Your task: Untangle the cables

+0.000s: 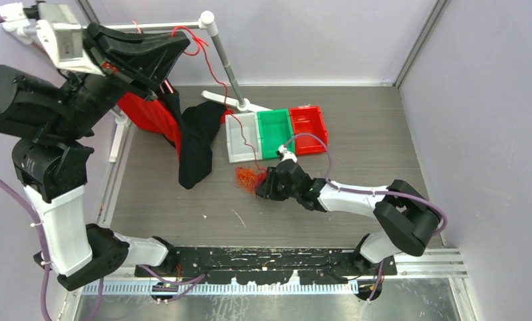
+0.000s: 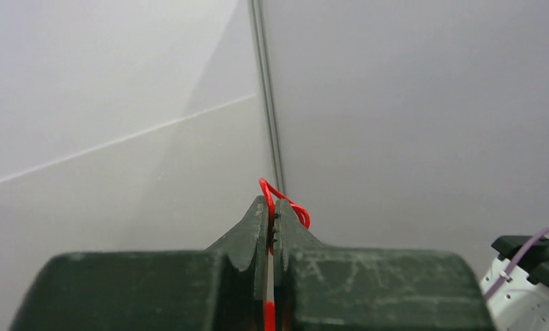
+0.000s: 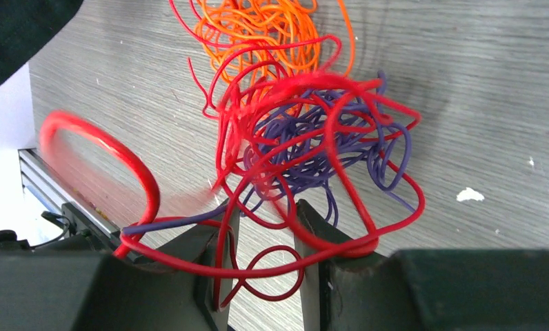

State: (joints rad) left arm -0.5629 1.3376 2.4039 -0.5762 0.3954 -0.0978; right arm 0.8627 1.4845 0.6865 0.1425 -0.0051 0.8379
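Between the right end effector [image 3: 266, 215]'s parted jaws loop the cables [image 3: 306, 131].

A: Table [image 1: 357, 221]?
B: Grey wood-grain. Cables [image 1: 247, 178] clumped mid-frame, black cloth [image 1: 198, 144] just L of them, red cloth [image 1: 146, 114] upper L.
A: Upper ctr?
B: White bin [image 1: 240, 127], green bin [image 1: 274, 132], red bin [image 1: 308, 128], side by side, touching.
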